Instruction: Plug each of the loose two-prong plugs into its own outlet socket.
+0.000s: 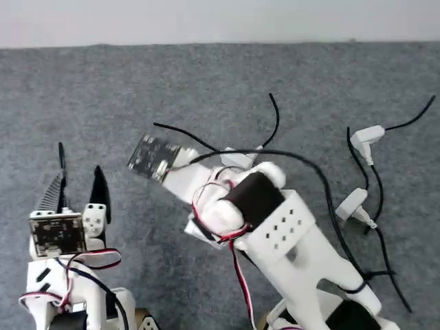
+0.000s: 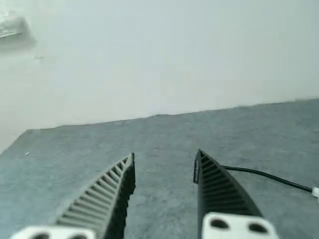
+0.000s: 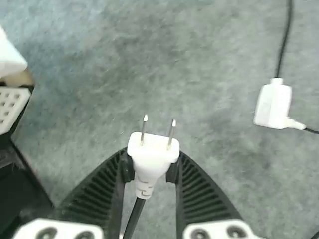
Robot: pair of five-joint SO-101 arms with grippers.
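Grey mat [image 1: 103,89]: R gripper [image 3: 152,162] clamped on one white plug [image 3: 152,147], prongs out past its tips; L gripper [image 2: 165,155] spread, holding nothing; the other plugs already sit in their sockets, so prob. only the held one left.

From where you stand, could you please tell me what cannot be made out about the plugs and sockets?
High view: upper white piece and lower white piece are too small to tell plug from socket.
Right wrist view: white block past the held plug: no slotted face shows.
Left wrist view: black cable ends in a white bit cut by the edge.
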